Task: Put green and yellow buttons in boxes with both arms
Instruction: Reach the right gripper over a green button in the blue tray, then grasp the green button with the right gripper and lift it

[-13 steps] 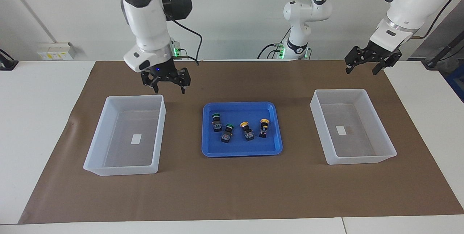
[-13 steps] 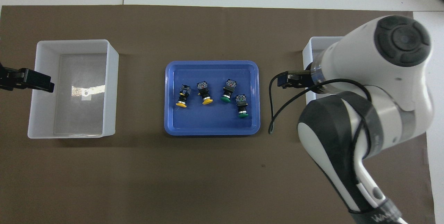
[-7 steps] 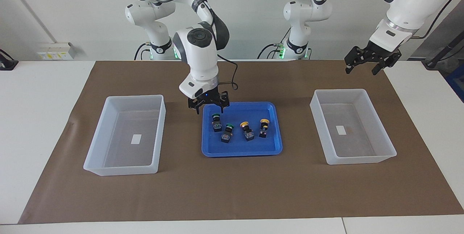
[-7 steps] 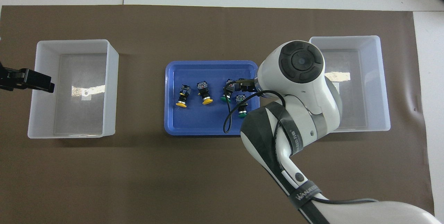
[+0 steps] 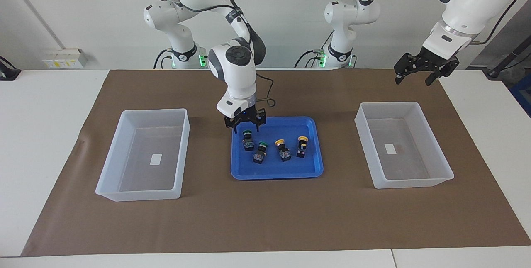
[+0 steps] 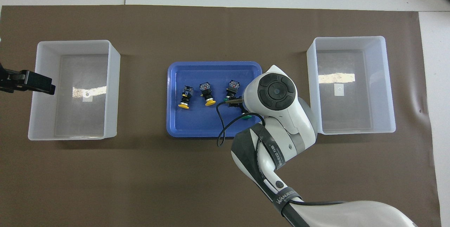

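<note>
Four buttons lie in the blue tray (image 5: 276, 174): two green-capped (image 5: 247, 140) (image 5: 260, 152) and two yellow-capped (image 5: 283, 149) (image 5: 302, 146). My right gripper (image 5: 244, 126) is open, low over the tray, just above the green button nearest the robots. In the overhead view the right arm covers that button, and only its green cap (image 6: 247, 116) peeks out. The other green button (image 6: 232, 88) and both yellow ones (image 6: 184, 97) (image 6: 207, 95) show. My left gripper (image 5: 415, 78) is open and waits high over the mat, near the box (image 5: 408, 183) at the left arm's end.
The second box (image 5: 141, 193) stands at the right arm's end of the table. Both boxes hold only a white label. A brown mat (image 5: 265, 218) covers the table under the tray and boxes. The left gripper (image 6: 26, 81) shows over its box's rim (image 6: 74, 44).
My right arm swung from beside the box at its end to the blue tray and came down over a green button. The left arm has not moved.
</note>
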{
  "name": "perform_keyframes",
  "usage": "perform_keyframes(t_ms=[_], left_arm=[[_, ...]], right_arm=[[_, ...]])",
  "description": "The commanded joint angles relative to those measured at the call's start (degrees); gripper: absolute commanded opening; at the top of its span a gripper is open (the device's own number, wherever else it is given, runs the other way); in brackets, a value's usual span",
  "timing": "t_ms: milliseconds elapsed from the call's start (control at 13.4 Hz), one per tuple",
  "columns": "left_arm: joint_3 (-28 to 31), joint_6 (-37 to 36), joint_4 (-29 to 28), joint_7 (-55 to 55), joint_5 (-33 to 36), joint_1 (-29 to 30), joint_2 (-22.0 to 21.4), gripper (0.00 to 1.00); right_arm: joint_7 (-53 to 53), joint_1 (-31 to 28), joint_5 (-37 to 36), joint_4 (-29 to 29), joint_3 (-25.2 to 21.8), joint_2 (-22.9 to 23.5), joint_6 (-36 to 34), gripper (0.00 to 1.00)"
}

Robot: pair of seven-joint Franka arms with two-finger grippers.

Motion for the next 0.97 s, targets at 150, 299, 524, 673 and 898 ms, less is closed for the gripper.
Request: perform_keyframes(t_ms=[150, 299, 524, 673, 898], left_arm=[[0.4, 0.5, -2.6, -0.1, -0.4, -0.4, -2.1, 1.0], [0.4, 0.5, -2.6, 0.0, -0.4, -0.4, -2.1, 1.0], [0.4, 0.5, -2.6, 0.0, -0.4, -0.4, -2.1, 1.0], [0.4, 0.6, -2.5, 0.3, -0.4, -0.1, -2.1, 1.0], [0.4, 0.9, -2.6, 0.1, -0.4, -0.2, -2.1, 1.0]], right_arm=[[-1.3, 0.3, -0.9, -5.0, -0.1, 0.3, 7.1, 0.82], [-2.2, 0.3, -0.9, -5.0, -0.1, 0.7, 7.3, 0.81], [-0.3, 1.0, -0.9, -4.9, -0.1, 2.4, 8.9, 0.77], [0.2, 1.7, -1.0, -4.9, -0.1, 2.9, 9.0, 0.76], [1.0, 1.6, -1.0, -5.0, -0.2, 3.0, 8.9, 0.69]])
